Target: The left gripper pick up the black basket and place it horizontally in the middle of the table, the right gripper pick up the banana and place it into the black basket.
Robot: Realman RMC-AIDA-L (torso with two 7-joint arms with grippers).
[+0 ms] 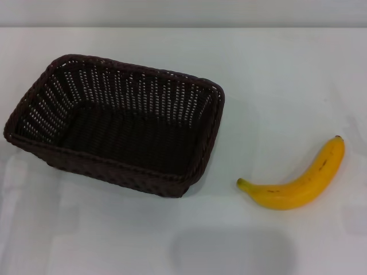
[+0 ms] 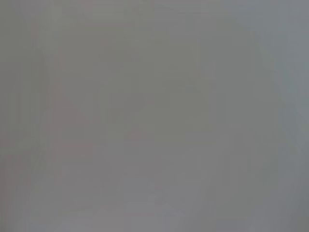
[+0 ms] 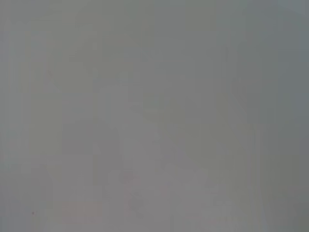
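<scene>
The black basket (image 1: 117, 123) is a dark woven rectangular basket. It stands upright and empty on the white table (image 1: 275, 74), left of the middle, turned slightly askew. The banana (image 1: 298, 180) is yellow and curved, with a dark tip at its far end. It lies on the table to the right of the basket, apart from it. Neither gripper shows in the head view. Both wrist views show only a plain grey surface, with no fingers and no objects.
The table's far edge (image 1: 183, 27) runs along the top of the head view, with a pale wall behind it. A faint grey shadow (image 1: 229, 249) lies on the table near the front.
</scene>
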